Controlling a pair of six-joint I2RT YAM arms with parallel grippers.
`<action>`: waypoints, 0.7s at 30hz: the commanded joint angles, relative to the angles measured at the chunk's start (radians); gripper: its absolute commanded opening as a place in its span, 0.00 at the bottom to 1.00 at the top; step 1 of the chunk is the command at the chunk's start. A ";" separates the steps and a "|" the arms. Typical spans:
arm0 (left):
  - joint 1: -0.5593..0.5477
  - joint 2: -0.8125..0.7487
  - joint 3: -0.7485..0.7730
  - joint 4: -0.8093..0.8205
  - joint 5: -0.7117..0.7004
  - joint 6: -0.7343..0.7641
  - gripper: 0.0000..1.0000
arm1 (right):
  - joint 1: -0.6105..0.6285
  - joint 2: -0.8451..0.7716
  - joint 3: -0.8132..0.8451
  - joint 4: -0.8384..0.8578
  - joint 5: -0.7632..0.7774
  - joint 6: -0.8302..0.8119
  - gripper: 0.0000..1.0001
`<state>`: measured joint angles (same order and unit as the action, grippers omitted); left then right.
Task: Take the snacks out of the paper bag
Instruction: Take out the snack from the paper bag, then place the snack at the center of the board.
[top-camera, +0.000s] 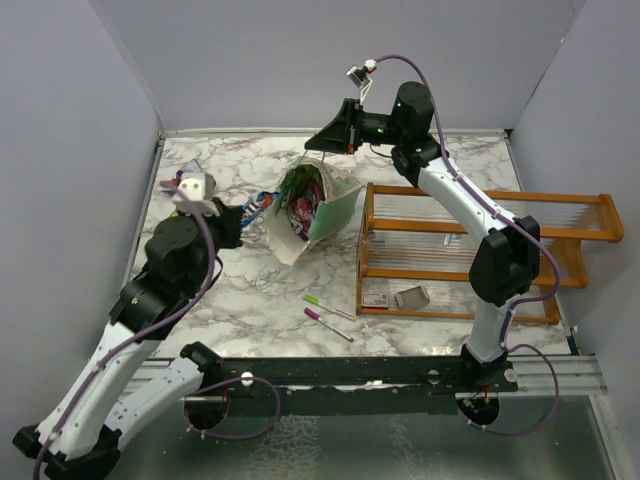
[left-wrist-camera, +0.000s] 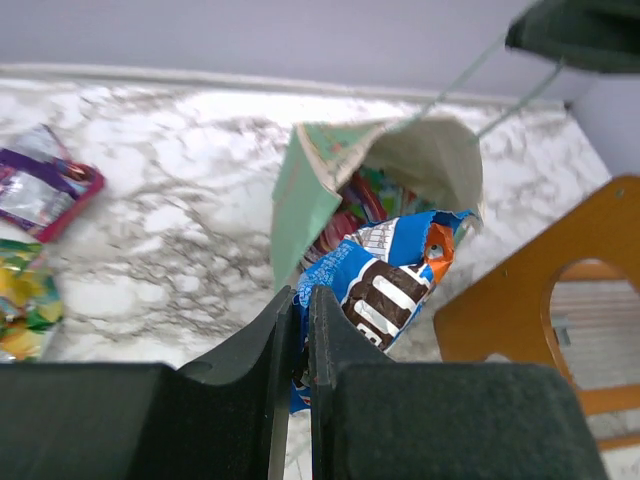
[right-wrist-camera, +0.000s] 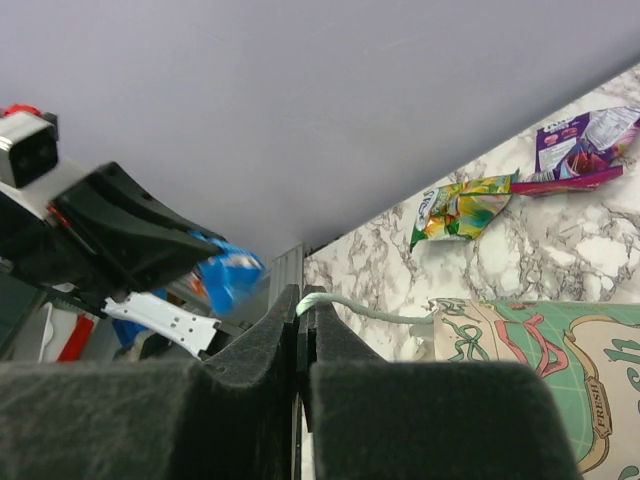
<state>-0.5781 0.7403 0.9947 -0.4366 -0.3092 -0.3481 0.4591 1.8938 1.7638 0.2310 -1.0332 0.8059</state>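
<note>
Packet (left-wrist-camera: 385, 285) at bag (left-wrist-camera: 310, 200) rim, left pincer (left-wrist-camera: 302, 300) clamped.

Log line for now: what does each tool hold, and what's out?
left tool: shut on blue packet at paper bag mouth | right tool: shut on string handle | out on table: purple packet, yellow packet

The blue snack packet (left-wrist-camera: 385, 280) pinched in the left tool (left-wrist-camera: 300, 305) is glossy crinkled film, the paper bag (left-wrist-camera: 320, 190) just beyond it matt paper, the bench (left-wrist-camera: 180, 230) beneath smooth and marble-patterned, perhaps laminate, and the rack (left-wrist-camera: 510, 300) right of the tool satin-finished wood.
</note>
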 joint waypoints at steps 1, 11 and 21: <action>-0.003 -0.121 0.033 -0.102 -0.278 -0.050 0.00 | 0.000 -0.041 0.004 0.024 0.019 -0.002 0.01; -0.003 -0.037 -0.022 -0.266 -0.520 -0.178 0.00 | 0.000 -0.050 0.002 0.012 0.016 -0.014 0.01; 0.100 0.231 -0.066 -0.120 -0.389 -0.094 0.00 | 0.000 -0.048 0.003 0.010 0.013 -0.015 0.01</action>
<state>-0.5671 0.9123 0.9329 -0.6582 -0.7727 -0.5125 0.4591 1.8931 1.7638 0.2314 -1.0332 0.8051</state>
